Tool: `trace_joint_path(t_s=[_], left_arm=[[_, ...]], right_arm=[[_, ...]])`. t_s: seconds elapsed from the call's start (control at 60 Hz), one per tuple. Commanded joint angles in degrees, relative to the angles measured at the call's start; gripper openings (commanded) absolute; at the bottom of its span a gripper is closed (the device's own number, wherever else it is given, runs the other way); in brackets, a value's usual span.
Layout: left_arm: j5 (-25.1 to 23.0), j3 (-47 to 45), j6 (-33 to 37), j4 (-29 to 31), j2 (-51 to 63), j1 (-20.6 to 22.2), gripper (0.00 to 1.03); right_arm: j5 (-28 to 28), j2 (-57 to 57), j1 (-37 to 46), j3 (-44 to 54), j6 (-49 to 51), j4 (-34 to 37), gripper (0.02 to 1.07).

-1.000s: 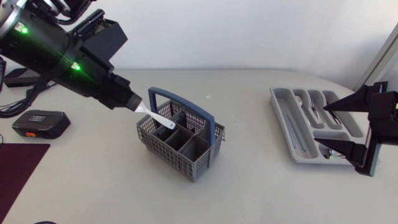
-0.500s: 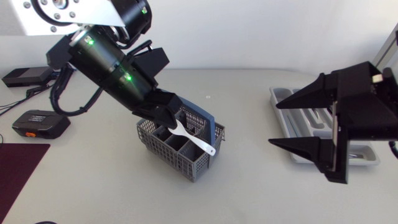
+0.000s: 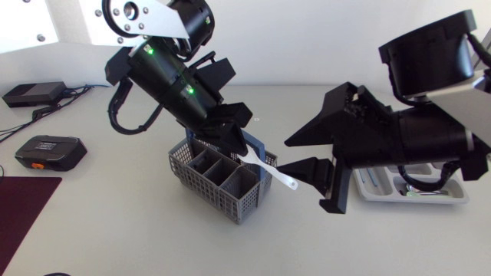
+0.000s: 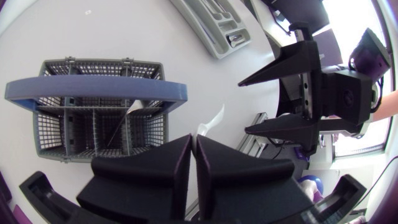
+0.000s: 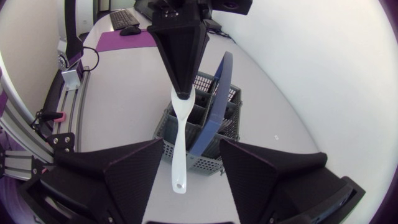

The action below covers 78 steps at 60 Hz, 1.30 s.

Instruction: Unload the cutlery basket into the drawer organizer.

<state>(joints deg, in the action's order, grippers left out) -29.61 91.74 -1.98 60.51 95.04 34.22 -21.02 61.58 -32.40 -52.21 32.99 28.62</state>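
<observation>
The pale grey bench (image 3: 115,230) is evenly lit, a dark red mat (image 3: 23,211) at its left edge. A white wall (image 3: 307,38) stands behind.

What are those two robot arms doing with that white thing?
The left arm's black fingers pinch a white plastic spoon above the grey cutlery basket with a blue handle. The right arm's fingers stand open around its free end, not touching. It looks like a handover toward the grey drawer organizer.
</observation>
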Motion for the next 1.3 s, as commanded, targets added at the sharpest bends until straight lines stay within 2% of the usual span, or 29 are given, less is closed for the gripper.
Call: trace_joint_path(t_s=[0.0,0.083,0.3,0.583,0.817,0.933,1.083,1.15,1.167,1.233,1.283], left_arm=[[-0.7,2.5,-1.5,0.0,1.5,0.5,0.07],[-1.2,3.0,-1.6,0.0,1.8,0.5,0.07],[-2.2,4.1,-2.2,0.0,2.3,0.6,0.07],[-4.2,4.1,-2.5,0.3,2.3,0.3,0.07],[-5.3,3.9,-2.9,0.5,2.0,0.0,0.07],[-5.3,3.8,-2.9,0.5,1.8,-0.1,0.07],[-5.3,3.8,-2.9,0.5,1.6,-0.3,0.08],[-5.4,3.8,-2.9,0.5,1.5,-0.4,0.17],[-5.4,3.9,-2.9,0.5,1.5,-0.4,0.24],[-5.6,4.0,-2.9,0.5,1.3,-0.4,0.38],[-5.7,4.3,-2.9,0.5,1.2,-0.5,0.54]], right_arm=[[0.7,2.0,-0.9,-0.4,-1.6,-1.3,0.56],[1.9,2.9,-2.1,-0.4,-1.6,-2.2,0.52],[3.8,4.8,-4.1,-0.3,-1.9,-3.7,0.51],[12.8,5.8,-7.9,2.3,-1.5,-9.0,0.28],[13.5,6.4,-7.9,2.5,-1.2,-9.2,0.20],[13.5,6.4,-7.9,2.5,-0.6,-8.3,0.12],[13.5,6.4,-7.9,2.9,-0.6,-8.1,0.09],[13.4,6.2,-7.9,3.2,-0.4,-8.1,0.09],[13.3,6.1,-7.9,3.2,-0.4,-8.1,0.09],[13.1,5.9,-7.9,3.4,-0.2,-8.1,0.09],[12.9,5.8,-8.0,3.7,-0.1,-8.1,0.09]])
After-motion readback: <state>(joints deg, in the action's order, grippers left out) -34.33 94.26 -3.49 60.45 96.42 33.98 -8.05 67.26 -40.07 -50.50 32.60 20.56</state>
